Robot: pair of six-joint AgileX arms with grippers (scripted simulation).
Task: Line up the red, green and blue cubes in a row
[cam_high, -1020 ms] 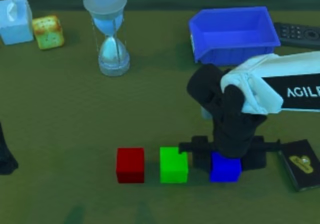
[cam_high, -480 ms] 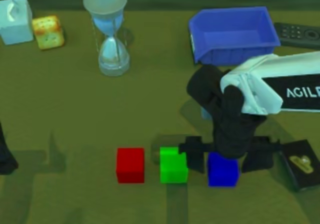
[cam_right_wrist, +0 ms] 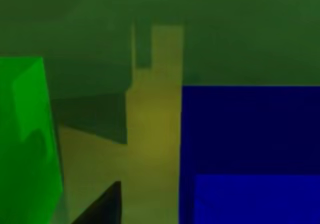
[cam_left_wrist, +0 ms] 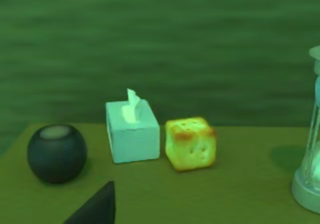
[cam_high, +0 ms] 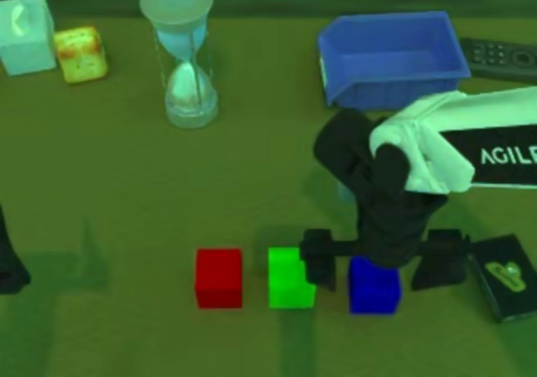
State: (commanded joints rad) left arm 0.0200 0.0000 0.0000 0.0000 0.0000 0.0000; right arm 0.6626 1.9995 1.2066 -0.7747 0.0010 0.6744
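The red cube (cam_high: 219, 278), green cube (cam_high: 289, 278) and blue cube (cam_high: 374, 288) sit in one row near the table's front, red leftmost, with small gaps between them. My right gripper (cam_high: 379, 264) hovers over the blue cube, open, its black fingers (cam_high: 317, 261) spread wide on either side and not touching it. In the right wrist view the green cube (cam_right_wrist: 25, 144) and blue cube (cam_right_wrist: 250, 154) flank a strip of table, with one fingertip (cam_right_wrist: 102, 206) showing. My left arm (cam_high: 8, 268) is parked at the left edge, its gripper open.
A large blue bin (cam_high: 390, 58) stands behind the right arm, with a remote (cam_high: 499, 56) to its right. A black box (cam_high: 503, 276) lies right of the blue cube. An hourglass (cam_high: 186, 54), cracker-like block (cam_high: 80, 54) and tissue box (cam_high: 25, 34) stand at the back left.
My right gripper's fingers have spread apart and let go of the blue cube, which now rests on the table. The left arm has not moved.
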